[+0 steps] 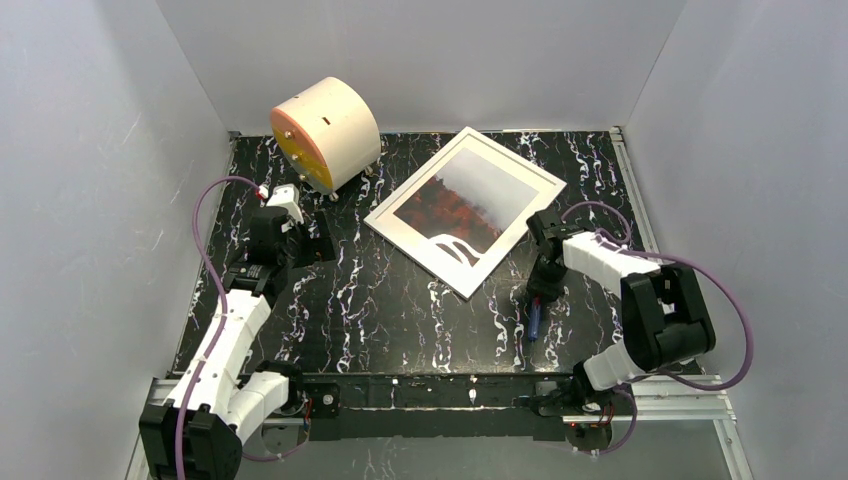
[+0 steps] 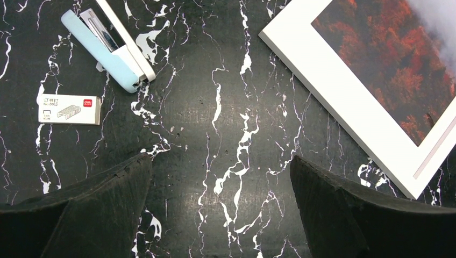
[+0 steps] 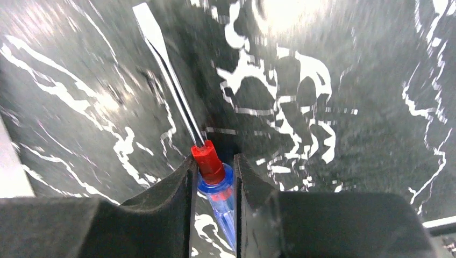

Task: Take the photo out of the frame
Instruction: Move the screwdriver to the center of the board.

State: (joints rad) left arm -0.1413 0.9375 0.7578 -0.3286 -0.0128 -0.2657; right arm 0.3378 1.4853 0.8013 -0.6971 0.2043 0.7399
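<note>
My right gripper (image 3: 214, 177) is pinched on the screwdriver's (image 3: 172, 86) handle; the frame (image 1: 420, 245), photo (image 1: 455, 205) face-up inside, lies diagonally just left on the counter (image 1: 400, 320); my left gripper (image 2: 220, 166) gapes empty on its far side.

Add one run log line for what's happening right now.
right gripper: shut on screwdriver handle | left gripper: open, holding nothing | photo: in frame, lying flat, untouched

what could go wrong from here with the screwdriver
1. The right pincer pinches the screwdriver only near its red collar, so it may swivel or slip when lifted.
2. The frame lies face up; the flat tip could scratch the photo if prying starts from this side.
</note>
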